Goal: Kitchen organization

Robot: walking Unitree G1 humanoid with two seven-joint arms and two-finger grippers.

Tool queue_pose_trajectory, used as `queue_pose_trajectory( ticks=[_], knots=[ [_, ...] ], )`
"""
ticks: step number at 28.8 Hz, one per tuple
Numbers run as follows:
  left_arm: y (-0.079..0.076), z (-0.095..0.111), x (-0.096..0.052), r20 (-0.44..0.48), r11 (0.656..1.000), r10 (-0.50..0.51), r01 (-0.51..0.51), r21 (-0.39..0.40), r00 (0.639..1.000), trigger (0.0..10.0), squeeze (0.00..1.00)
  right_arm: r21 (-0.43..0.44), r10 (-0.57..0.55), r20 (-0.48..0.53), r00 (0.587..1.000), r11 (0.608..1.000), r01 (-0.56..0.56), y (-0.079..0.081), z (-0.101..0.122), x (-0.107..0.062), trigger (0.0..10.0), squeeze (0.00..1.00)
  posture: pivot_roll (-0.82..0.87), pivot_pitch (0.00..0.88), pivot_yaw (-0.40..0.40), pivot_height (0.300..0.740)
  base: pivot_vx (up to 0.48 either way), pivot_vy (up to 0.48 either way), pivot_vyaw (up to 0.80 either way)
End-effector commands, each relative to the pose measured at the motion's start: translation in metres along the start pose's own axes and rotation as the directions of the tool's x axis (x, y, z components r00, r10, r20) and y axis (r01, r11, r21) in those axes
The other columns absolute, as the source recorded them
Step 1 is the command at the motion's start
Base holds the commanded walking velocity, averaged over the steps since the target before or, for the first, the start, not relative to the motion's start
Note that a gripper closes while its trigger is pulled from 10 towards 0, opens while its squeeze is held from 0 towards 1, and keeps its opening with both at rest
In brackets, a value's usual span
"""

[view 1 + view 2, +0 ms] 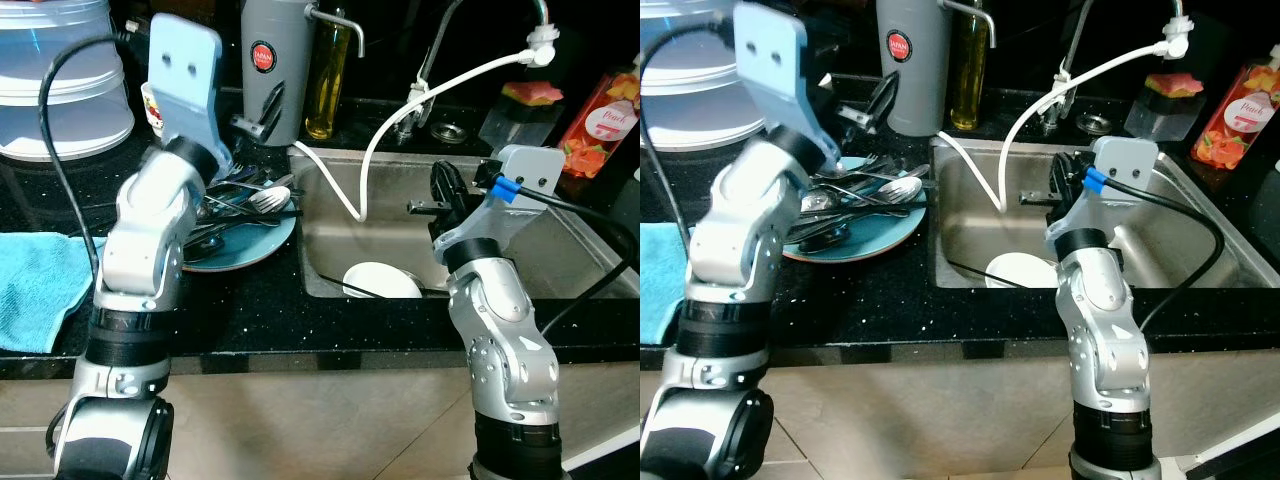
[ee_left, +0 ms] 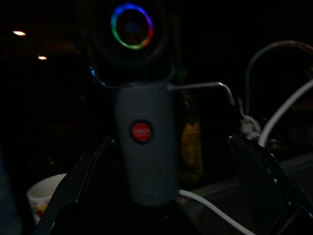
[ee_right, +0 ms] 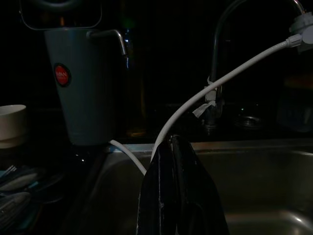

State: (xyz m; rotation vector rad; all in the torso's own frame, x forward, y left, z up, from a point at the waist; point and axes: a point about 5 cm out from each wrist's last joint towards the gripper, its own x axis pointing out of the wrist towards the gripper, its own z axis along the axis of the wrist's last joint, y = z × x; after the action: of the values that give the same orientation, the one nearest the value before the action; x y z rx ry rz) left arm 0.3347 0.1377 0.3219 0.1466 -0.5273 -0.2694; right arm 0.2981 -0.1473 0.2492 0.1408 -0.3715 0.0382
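Note:
A blue plate (image 1: 255,248) piled with spoons and forks (image 1: 262,200) sits on the black counter, left of the steel sink (image 1: 330,245). My left gripper (image 1: 258,112) hovers above the plate's far edge, open, fingers (image 2: 83,186) spread either side of a grey dispenser (image 2: 145,147) with a red badge; nothing is held. My right gripper (image 1: 443,185) hangs over the sink, shut, with its fingers (image 3: 176,196) pressed together on nothing. A white dish (image 1: 382,281) lies on the sink floor.
A white hose (image 1: 400,120) runs from the faucet (image 1: 432,50) into the sink. An oil bottle (image 1: 328,70) stands by the dispenser. Clear stacked containers (image 1: 60,95) and a white cup (image 1: 152,105) sit back left, a blue towel (image 1: 35,285) front left, a red bottle (image 1: 605,120) back right.

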Motion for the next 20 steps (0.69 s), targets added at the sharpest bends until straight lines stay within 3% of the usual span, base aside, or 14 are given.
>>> queue_pose_trajectory(
  ticks=[1,8,20],
  knots=[
    [-0.0046,-0.0008,-0.0002,-0.005,1.0,0.013,-0.013,-0.011,1.0,10.0,0.0,0.002,-0.024,-0.005,1.0,1.0,0.024,-0.0016,-0.0039,0.0005,10.0,0.0,0.2,0.0,-0.077,0.74,0.0,0.0,0.0],
    [-0.0058,0.0008,-0.0005,0.008,0.998,0.065,-0.065,0.022,0.998,10.0,0.0,0.006,-0.043,-0.007,0.999,0.999,0.043,-0.0024,-0.0052,0.0007,10.0,0.0,0.2,0.0,-0.076,0.74,0.0,0.0,0.0],
    [-0.0079,0.0005,0.0,0.011,0.997,0.069,-0.07,0.037,0.998,10.0,0.0,0.006,-0.055,-0.008,0.998,0.998,0.055,-0.0046,-0.0058,0.0012,10.0,0.0,0.2,0.0,-0.075,0.74,0.0,0.0,0.0]
  ],
)
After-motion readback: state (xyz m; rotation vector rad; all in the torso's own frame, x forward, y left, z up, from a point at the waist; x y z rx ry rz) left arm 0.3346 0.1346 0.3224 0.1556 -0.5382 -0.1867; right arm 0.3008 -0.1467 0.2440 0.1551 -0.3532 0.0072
